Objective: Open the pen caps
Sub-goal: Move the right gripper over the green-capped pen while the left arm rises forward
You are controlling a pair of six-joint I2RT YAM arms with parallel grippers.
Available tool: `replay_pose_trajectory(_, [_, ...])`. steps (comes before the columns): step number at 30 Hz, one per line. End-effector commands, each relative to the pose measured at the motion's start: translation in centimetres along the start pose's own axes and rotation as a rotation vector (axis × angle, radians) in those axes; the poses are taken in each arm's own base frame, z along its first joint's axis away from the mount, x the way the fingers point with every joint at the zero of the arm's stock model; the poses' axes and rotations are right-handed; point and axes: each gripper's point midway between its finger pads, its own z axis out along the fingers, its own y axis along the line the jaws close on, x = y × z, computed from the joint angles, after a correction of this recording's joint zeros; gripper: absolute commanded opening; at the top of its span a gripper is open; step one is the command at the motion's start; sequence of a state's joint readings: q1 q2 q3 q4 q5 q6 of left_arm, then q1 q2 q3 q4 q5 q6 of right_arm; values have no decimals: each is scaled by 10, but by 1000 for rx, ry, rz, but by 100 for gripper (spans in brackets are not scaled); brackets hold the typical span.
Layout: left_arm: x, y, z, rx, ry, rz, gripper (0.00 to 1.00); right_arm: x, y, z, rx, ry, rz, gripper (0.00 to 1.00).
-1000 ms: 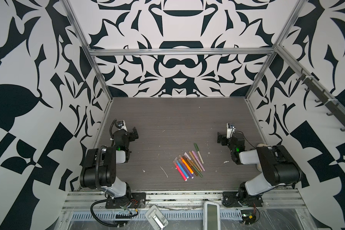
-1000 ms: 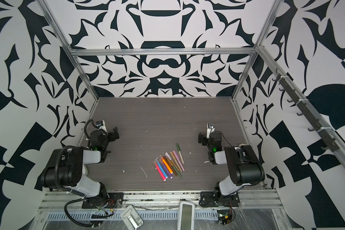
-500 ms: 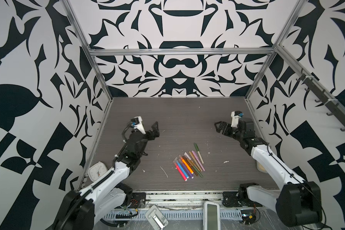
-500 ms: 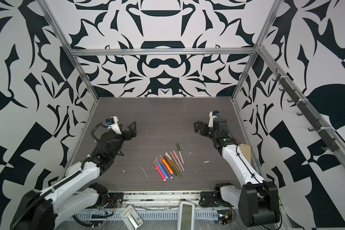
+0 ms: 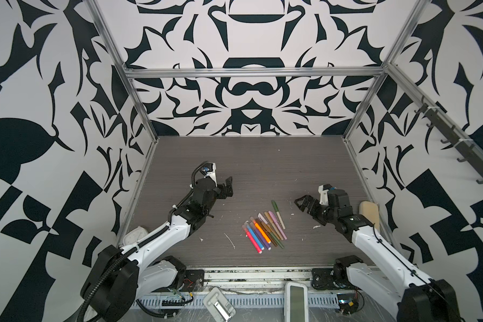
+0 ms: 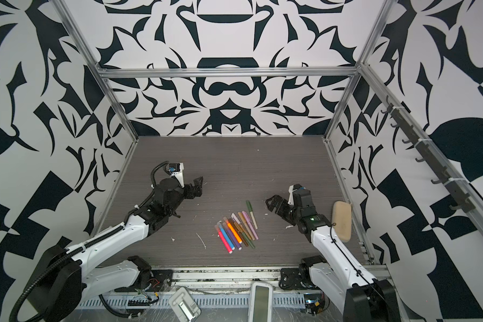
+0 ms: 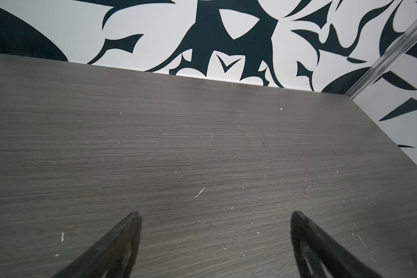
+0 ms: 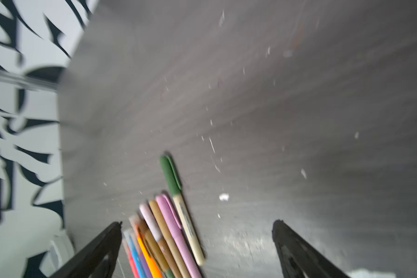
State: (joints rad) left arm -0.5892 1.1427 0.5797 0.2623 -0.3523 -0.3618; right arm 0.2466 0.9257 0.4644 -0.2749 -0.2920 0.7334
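Note:
Several pens [image 5: 264,231] [image 6: 236,230] lie side by side in a slanted row near the table's front middle. The thin ones are at the right, the orange, purple, blue and pink ones at the left. Pen caps sit on their far ends; a dark green cap [image 8: 171,175] [image 5: 275,206] on a cream barrel sticks out farthest. My right gripper [image 5: 301,202] [image 8: 199,222] hovers open just right of the row, nothing between its fingers. My left gripper [image 5: 227,188] [image 7: 214,216] is open over bare table, well left of the pens.
A tan oblong block [image 5: 370,214] leans at the table's right edge behind my right arm. A white round object [image 5: 133,238] lies at the front left by the left arm. Small white scraps [image 5: 230,241] dot the dark wood table [image 5: 262,161]. Patterned walls enclose three sides.
Both arms have unfolded from beside their bases and reached out over the table. Over the last half second the right gripper dropped toward the pens. Both grippers stayed open.

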Motion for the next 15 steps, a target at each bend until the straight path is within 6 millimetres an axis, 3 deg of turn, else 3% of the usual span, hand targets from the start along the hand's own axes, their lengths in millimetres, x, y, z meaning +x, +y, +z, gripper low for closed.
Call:
replay_pose_trajectory(1, [0,6,0,-34,0,8,99,-3,18,-15,153,-8,-225,100])
replay_pose_trajectory(3, [-1,6,-3,-25,-13,4,99,-1,40,-22,242,19,-430,100])
replay_pose_trajectory(5, [-2,10,-8,-32,-41,-9,99,-5,45,-19,293,24,-500,100])
replay_pose_trajectory(7, [-4,17,-13,-54,-73,-33,99,-8,35,-9,337,3,-436,100])
replay_pose_trajectory(11, [-9,26,-20,-90,-116,-73,99,21,35,22,159,140,-351,98])
replay_pose_trajectory(15, [-7,34,-24,-133,-109,-126,99,45,31,23,85,202,-328,98])
